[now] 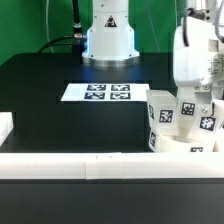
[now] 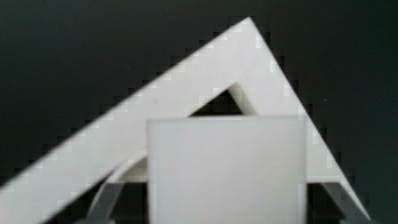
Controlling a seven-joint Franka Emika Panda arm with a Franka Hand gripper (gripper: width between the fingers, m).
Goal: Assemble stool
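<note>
On the counter: a black counter (image 1: 40, 95) edged by long white bars (image 1: 70, 165); the marker board (image 1: 98, 92) lies flat near the arm's base, well apart from the stool parts
Seat: the round rimmed seat (image 1: 185, 152) sits at the exterior view's right, close against the bars in the corner, with legs standing on it; as hard white plastic it should be stiff, light and rather slippery on the smooth counter, so it is best braced by the corner bars and not gripped by its thin rim
Arm: the white Franka arm (image 1: 195, 50) hangs over the seat at the exterior view's right
Legs: two tagged legs (image 1: 161, 108) stand upright on the seat, seemingly in sockets, and a third leg (image 1: 207, 118) stands beside them under the arm; these short, blocky pieces look rigid and light, and their flat opposite faces offer the surest hold, taken near the top so the foot stays free for its socket
Gripper: in the wrist view the gripper (image 2: 222, 195) holds a white block (image 2: 226, 165), probably that third leg, with a finger (image 2: 338, 195) pressed to each flat side; the corner where two bars meet shows behind it
Risk: smooth plastic may twist between the fingers if it is turned hard
</note>
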